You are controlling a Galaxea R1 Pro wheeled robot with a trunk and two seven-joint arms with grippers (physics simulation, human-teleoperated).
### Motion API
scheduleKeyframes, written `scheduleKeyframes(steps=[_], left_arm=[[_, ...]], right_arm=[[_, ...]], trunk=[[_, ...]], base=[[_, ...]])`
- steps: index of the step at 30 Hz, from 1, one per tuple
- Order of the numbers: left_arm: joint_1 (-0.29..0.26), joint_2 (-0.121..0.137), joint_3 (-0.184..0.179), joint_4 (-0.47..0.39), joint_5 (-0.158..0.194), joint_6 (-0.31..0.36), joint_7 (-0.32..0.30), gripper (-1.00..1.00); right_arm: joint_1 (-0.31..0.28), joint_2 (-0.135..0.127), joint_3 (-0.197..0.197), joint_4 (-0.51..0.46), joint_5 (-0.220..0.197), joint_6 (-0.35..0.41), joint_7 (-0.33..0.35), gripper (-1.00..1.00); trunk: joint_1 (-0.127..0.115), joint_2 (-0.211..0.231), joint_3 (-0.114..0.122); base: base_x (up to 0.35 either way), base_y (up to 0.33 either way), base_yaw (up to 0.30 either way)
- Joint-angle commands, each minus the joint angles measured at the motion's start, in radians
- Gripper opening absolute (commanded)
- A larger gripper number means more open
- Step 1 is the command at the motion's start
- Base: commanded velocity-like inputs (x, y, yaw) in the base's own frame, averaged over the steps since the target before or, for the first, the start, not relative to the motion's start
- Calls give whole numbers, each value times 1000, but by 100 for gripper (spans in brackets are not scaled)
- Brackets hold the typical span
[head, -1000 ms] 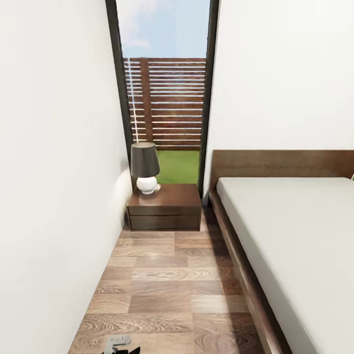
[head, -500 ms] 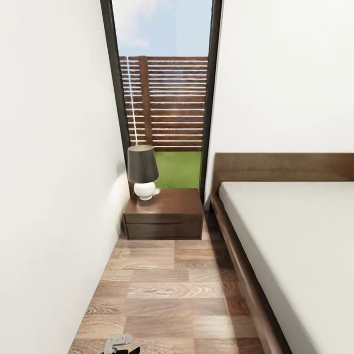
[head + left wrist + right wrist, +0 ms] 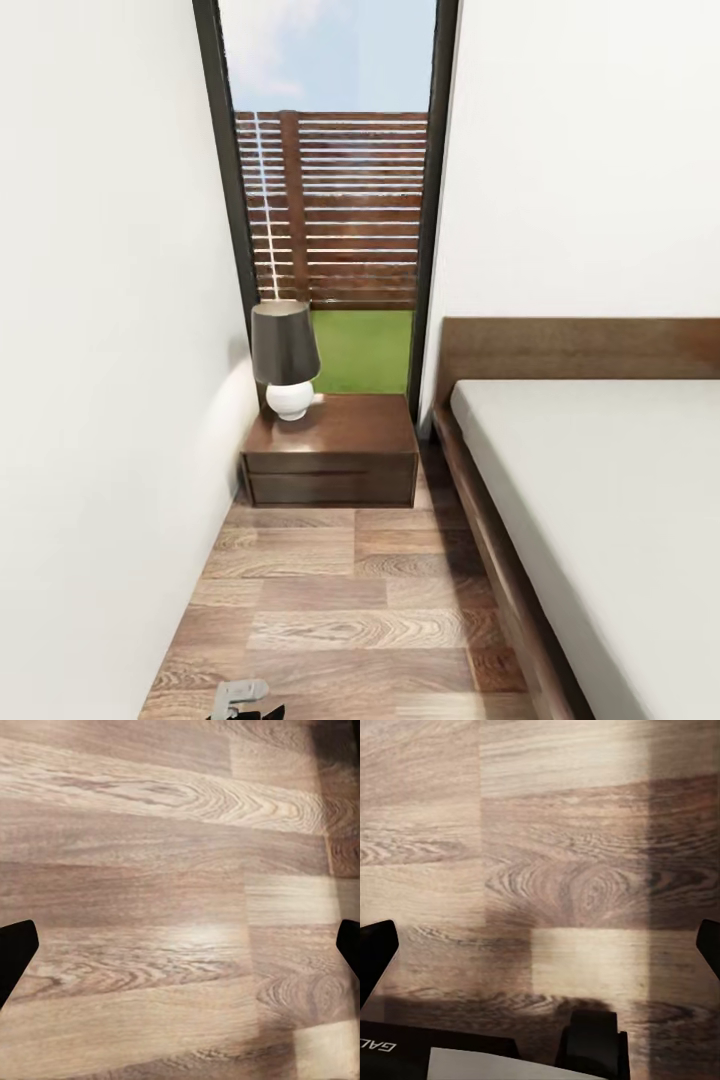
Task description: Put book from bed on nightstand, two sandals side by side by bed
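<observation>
Wood floor under both empty, wide-open end effectors; bed cropped.

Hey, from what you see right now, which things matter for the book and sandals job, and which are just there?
Belong to the job:
- dark reddish-brown wooden nightstand
- large bed with pale mattress and dark wooden frame
- brown wood-plank floor beside the bed

Just there:
- table lamp with dark shade and white round base, on the nightstand
- tall dark-framed window
</observation>
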Motion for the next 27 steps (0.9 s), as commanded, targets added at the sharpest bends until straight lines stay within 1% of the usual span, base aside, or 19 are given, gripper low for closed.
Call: scheduleKeyframes(steps=[1, 15, 27], left_arm=[[-1, 1, -8, 1, 9, -4, -1, 100], [-1, 1, -8, 1, 9, -4, -2, 100], [-1, 1, -8, 1, 9, -4, -2, 100]], right_arm=[[-2, -1, -2, 5, -9, -5, 8, 100], [-2, -2, -2, 5, -10, -5, 12, 100], [-2, -2, -3, 5, -10, -5, 8, 100]], trunk=[[0, 0, -1], [0, 0, -1], [-46, 84, 37]], base=[[61, 0, 0], [8, 0, 0], [0, 0, 0]])
